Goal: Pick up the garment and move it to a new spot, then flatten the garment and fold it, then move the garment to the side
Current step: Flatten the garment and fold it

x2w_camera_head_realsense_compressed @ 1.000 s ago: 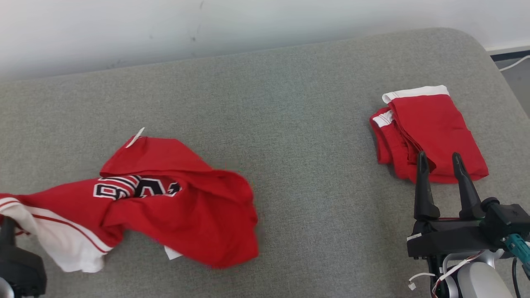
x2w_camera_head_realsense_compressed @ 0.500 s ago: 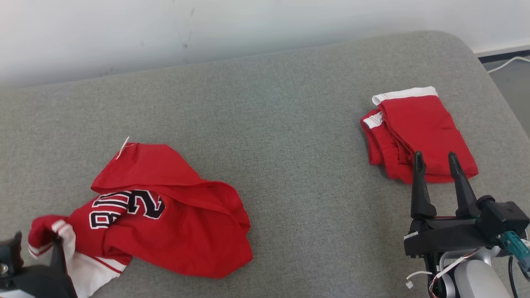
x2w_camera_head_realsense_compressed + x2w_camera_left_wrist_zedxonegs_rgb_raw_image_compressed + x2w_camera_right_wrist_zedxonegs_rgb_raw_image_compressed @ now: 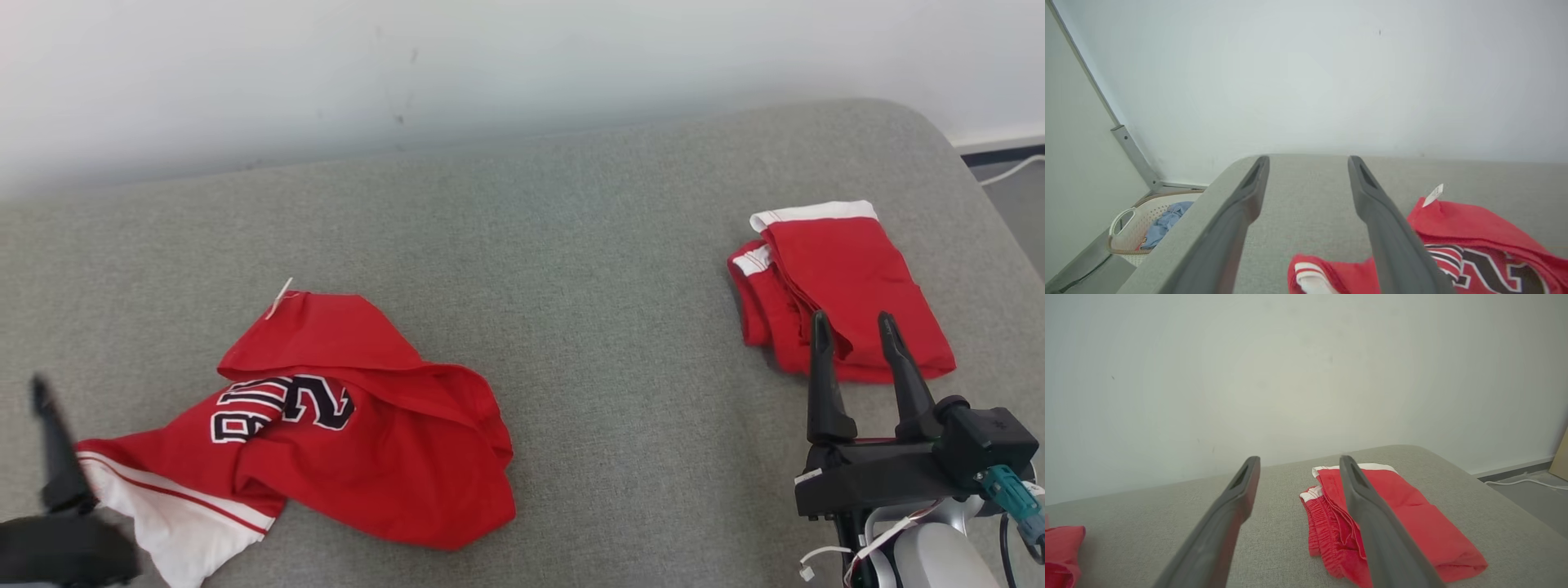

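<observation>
Your garment (image 3: 359,425), a red jersey with black-and-white numerals and a white-trimmed end, lies crumpled on the left half of the surface with a white tag (image 3: 280,297) sticking up at its far edge. Your left gripper (image 3: 1307,161) has its fingers spread apart with nothing between them. In the head view one blurred dark finger stands just beside the jersey's white-trimmed end, and in the left wrist view the cloth lies under and to the right of the fingers. Your right gripper (image 3: 851,318) is also spread wide and empty, its fingertips over the near edge of the folded red shorts (image 3: 857,261), which sit well apart from the jersey near the right end. Bare fabric lies between the two red pieces, and nothing else rests on top. The grey upholstered surface (image 3: 612,327) has rounded corners and runs back to a plain pale wall (image 3: 490,65) with a few small dark marks. Off its left end a laundry basket (image 3: 1133,228) holding blue cloth (image 3: 1167,218) stands on the floor beside a slanting metal post (image 3: 1133,157). Off the right end a white cable (image 3: 1012,170) trails across the floor.
</observation>
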Available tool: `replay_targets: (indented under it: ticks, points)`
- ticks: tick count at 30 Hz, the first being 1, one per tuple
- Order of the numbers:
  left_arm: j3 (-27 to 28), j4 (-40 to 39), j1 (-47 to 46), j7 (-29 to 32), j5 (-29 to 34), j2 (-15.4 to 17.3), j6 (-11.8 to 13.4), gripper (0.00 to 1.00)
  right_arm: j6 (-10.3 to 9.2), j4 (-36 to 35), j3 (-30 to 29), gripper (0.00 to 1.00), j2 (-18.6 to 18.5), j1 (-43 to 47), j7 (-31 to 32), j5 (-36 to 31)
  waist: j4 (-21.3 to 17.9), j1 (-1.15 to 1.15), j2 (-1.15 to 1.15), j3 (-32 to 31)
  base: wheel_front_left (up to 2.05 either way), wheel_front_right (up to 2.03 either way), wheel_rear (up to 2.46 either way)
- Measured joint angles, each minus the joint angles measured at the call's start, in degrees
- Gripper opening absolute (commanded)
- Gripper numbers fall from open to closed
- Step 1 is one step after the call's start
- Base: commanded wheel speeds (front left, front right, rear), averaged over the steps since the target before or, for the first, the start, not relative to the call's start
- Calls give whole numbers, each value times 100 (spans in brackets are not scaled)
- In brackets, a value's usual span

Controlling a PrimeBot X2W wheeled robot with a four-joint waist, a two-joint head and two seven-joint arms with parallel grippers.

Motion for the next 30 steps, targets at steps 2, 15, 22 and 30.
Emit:
replay_targets:
  ticks: [2,15,22,30]
  points:
    - [-303,-281,-39,-322,-268,-35,-3,100,4,-1,1,100,-1,-1,0,-4,31,0,0,-50,0,0,0]
    - [-1747,-36,124,-1437,-1021,-422,-600,100,53,12,126,100,31,-12,0,48,79,-1,0,-465,0,0,0]
    - [-2075,455,342,-1541,-923,-388,-822,100,53,58,152,100,36,79,0,138,-19,0,-1,-568,0,0,0]
    - [-2045,726,341,-1684,-871,-359,-864,100,43,171,155,100,41,130,2,137,-52,0,-1,-548,0,0,0]
